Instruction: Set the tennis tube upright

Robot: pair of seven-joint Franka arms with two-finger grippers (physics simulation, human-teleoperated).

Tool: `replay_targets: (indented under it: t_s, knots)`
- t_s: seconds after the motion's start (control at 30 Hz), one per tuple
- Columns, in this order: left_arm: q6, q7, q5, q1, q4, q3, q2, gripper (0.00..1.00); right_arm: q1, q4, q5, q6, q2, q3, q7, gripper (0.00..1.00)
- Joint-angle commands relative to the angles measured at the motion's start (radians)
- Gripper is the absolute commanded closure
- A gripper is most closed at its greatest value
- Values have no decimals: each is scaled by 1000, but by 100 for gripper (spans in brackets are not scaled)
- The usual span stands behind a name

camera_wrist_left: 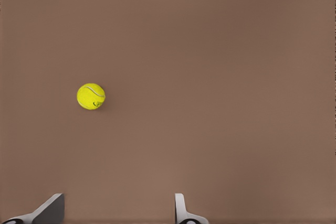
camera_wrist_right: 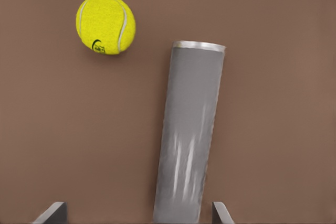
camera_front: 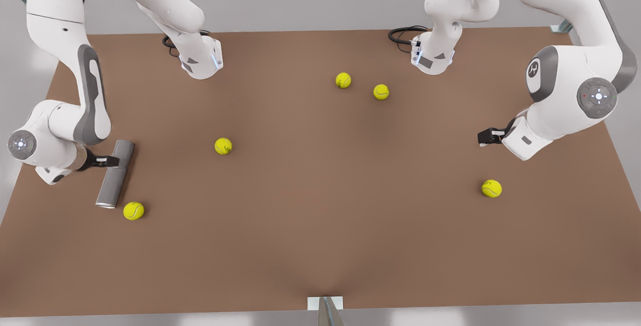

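Observation:
The tennis tube (camera_front: 111, 185) lies flat on the brown table (camera_front: 320, 226) at the front view's left, its silvery rim pointing toward the table's near edge. My right gripper (camera_front: 107, 161) is at the tube's far half. In the right wrist view its fingers (camera_wrist_right: 220, 212) stand open on either side of the tennis tube (camera_wrist_right: 191, 129), with gaps on both sides. My left gripper (camera_front: 485, 137) hovers open at the front view's right with nothing between its fingers (camera_wrist_left: 181, 211).
Several tennis balls lie about: one (camera_front: 133, 211) right beside the tube's rim (camera_wrist_right: 105, 23), one (camera_front: 223, 145) mid-left, two (camera_front: 343, 80) (camera_front: 381, 91) at the back, one (camera_front: 492, 188) below the left gripper (camera_wrist_left: 91, 96). Both arm bases stand at the table's far edge.

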Motion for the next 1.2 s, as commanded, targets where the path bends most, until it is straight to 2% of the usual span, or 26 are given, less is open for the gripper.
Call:
replay_targets:
  t_s: [0.0, 0.13, 0.23, 1.17]
  knots:
    - [0, 0, 0, 2, 0, 0, 0, 0, -7, -5, 0, 30, 2, 0, -6, 0]
    - [0, 0, 0, 2, 0, 0, 0, 0, -100, -54, 0, 229, 93, 0, -75, 0]
    - [0, 0, 0, 2, -2, 0, 1, 0, -116, -100, 0, 301, 128, 0, -90, 0]
    - [-3, -2, -2, 2, -3, 0, 14, 0, -124, -120, -20, 327, 245, -6, -47, 0]
